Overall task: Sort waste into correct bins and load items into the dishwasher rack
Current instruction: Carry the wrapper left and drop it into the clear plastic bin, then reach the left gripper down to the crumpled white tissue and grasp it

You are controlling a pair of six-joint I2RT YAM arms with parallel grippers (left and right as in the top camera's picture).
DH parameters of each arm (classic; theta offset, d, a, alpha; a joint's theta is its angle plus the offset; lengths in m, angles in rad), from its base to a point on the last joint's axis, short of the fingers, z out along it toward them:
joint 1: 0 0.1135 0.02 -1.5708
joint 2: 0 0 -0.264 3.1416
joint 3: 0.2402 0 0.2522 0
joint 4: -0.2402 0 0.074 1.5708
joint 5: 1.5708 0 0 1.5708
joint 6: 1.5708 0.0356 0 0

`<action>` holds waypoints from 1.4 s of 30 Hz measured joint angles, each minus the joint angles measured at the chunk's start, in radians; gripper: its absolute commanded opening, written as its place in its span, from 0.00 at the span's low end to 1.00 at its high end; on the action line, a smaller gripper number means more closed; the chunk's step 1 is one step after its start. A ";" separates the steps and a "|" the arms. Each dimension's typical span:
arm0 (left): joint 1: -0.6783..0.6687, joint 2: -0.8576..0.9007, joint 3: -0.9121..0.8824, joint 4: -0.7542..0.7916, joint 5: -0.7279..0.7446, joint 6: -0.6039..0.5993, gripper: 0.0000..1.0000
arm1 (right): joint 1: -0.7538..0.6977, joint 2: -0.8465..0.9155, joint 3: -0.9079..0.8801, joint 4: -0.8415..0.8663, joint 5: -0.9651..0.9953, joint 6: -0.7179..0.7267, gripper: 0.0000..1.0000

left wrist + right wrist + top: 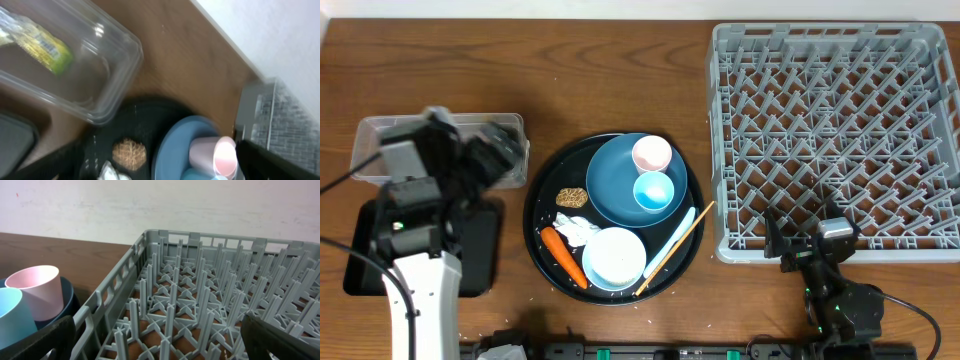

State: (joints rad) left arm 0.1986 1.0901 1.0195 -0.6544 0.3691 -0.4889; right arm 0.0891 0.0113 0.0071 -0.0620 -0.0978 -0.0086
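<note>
As my left hand point(506, 150) hung over the right end of the clear tub point(370, 140), in the upper left of the overhead view, its fingers stood wide apart and gripped nothing. The yellow-green snack wrapper point(44, 46) lay inside that tub, in the upper left of the wrist view, free of my fingers. Just below the tub in the overhead view sat the shallow black tray point(485, 250), partly hidden under my left arm.

To the right of both, in the middle of the counter point(620, 60), was the round black tray point(533, 235). The dark-blue plate point(610, 180) filled its upper part and carried the pink cup point(652, 153), with the light-blue cup point(653, 190) just below it. Left of the plate sat the brown food lump point(571, 197), and below that the crumpled white tissue point(578, 230). The carrot point(563, 255) slanted along the lower left of the tray, and the pale-blue bowl point(615, 257) sat at its lower middle. The white utensil point(675, 238) and the chopsticks point(700, 218) slanted side by side along the right of the tray. The upper tips of the chopsticks reached past the rim.

My right hand point(805, 237) was at the lower right of the overhead view, with its fingers over the near wall of the dishwasher rack point(720, 150). Its fingers were spread wide and held nothing. The rack filled the upper right.
</note>
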 measured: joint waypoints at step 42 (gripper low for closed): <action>-0.384 0.375 -0.195 -0.096 -0.212 -0.039 0.59 | 0.000 0.000 0.000 0.000 0.000 0.000 0.99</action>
State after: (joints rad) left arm -0.1852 1.4647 0.8249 -0.7502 0.1566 -0.5278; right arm 0.0891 0.0113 0.0071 -0.0624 -0.0982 -0.0086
